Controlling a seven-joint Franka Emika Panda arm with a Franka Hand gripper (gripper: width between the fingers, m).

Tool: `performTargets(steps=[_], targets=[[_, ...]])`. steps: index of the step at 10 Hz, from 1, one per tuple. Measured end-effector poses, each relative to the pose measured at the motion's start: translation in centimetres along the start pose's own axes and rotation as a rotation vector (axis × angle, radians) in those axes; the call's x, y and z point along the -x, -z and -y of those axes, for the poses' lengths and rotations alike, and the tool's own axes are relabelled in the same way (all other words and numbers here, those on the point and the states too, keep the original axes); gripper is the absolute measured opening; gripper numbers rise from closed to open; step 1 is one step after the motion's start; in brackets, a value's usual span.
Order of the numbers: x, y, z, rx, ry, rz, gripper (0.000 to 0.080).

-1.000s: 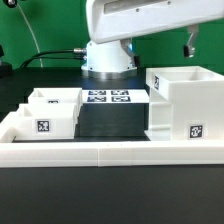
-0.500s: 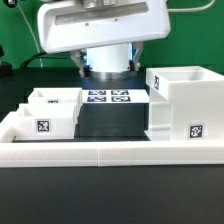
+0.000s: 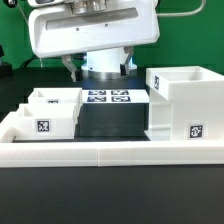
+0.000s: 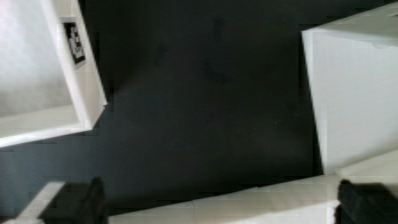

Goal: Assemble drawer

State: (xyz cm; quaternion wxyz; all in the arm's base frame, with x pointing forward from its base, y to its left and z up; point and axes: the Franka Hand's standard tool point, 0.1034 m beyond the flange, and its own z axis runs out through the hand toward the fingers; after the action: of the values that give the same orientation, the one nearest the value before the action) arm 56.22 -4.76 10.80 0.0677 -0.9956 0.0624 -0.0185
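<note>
the claw (image 3: 97, 68) hung open above the dark table (image 3: 110, 125), its fingers (image 4: 71, 200) spread wide and gripping nothing. the drawer's big housing (image 3: 183, 105) sat below the claw to one side and the two small trays (image 3: 48, 112) below to the other, all untouched.

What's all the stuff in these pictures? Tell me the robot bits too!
housing: one, white, on the exterior view's right, open on top
trays: two, it seems, white, close together on the exterior view's left
marker board: one, white with black tags, flat at the back middle
border wall: one, white, long and low across the front
table: one, black, under everything
arm: one, white, above the middle
gripper: one, dark fingers, open, holding nothing
</note>
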Motion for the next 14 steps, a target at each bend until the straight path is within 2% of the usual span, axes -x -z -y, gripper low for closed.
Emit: performTargets(steps=[1, 2, 4, 7, 8, 12, 14], targets=[[0.3, -0.6, -0.2, 0.034, 0.054, 0.02, 0.0649], [0.8, -1.4, -0.9, 0.049, 0.075, 0.026, 0.0649], [2.5, -3.1, -3.7, 0.086, 0.089, 0.014, 0.0649], [3.2, -4.3, -6.9, 0.104, 0.11, 0.018, 0.0649], [3.3, -4.6, -7.4, 0.105, 0.106, 0.023, 0.0649], [3.4, -4.6, -7.3, 0.104, 0.108, 0.026, 0.0649], [3.9, -5.4, -7.2, 0.108, 0.113, 0.031, 0.0649]])
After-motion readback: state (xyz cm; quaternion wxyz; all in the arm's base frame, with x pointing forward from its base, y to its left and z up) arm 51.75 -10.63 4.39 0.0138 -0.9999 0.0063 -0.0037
